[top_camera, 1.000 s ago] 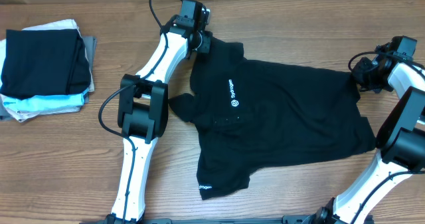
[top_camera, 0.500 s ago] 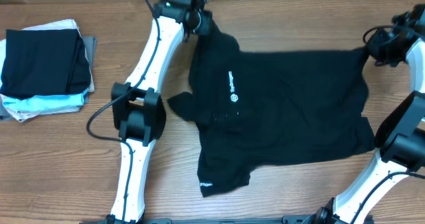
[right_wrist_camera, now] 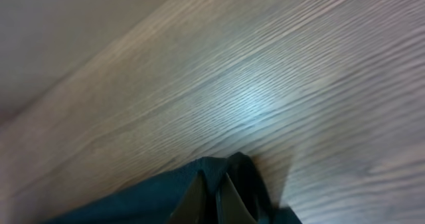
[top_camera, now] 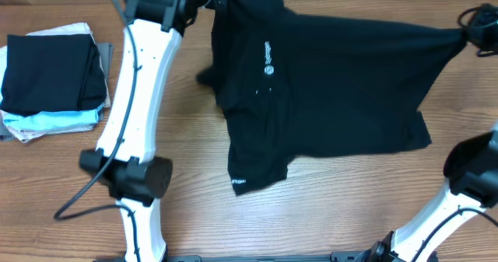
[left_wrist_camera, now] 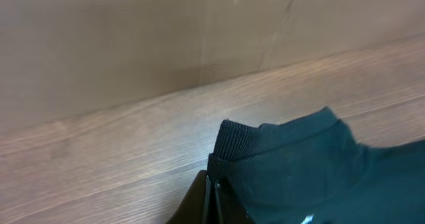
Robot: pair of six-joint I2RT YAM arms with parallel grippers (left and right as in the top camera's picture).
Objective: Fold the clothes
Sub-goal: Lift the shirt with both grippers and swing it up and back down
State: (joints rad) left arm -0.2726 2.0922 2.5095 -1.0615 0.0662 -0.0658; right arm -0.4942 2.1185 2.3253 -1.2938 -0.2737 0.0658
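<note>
Though cropped at the overhead view's edges, left gripper [left_wrist_camera: 208, 196] is clenched on the ribbed collar of the large black short-sleeved soft-fabric T-shirt [top_camera: 334, 83], right gripper [right_wrist_camera: 214, 201] on a bunched edge. Shirt stretched between them over the wooden table [top_camera: 334, 215]; sleeve-hem lettering unreadable.

This looked like a robotics lab bench rather than a home. A white-and-black jointed left arm [top_camera: 144, 68] and its matching right arm [top_camera: 426, 223], trailing a loose black cable [top_camera: 78, 196], rose from the near edge of a bare pale wood-grain laminate surface [top_camera: 327, 207]. On it lay only laundry: a large black short-sleeved T-shirt [top_camera: 334, 91] and a stack of folded black, pale blue, white and grey garments [top_camera: 50, 71]. Behind ran what seemed a plain beige panel [left_wrist_camera: 133, 38], blurred in the wrist view.
</note>
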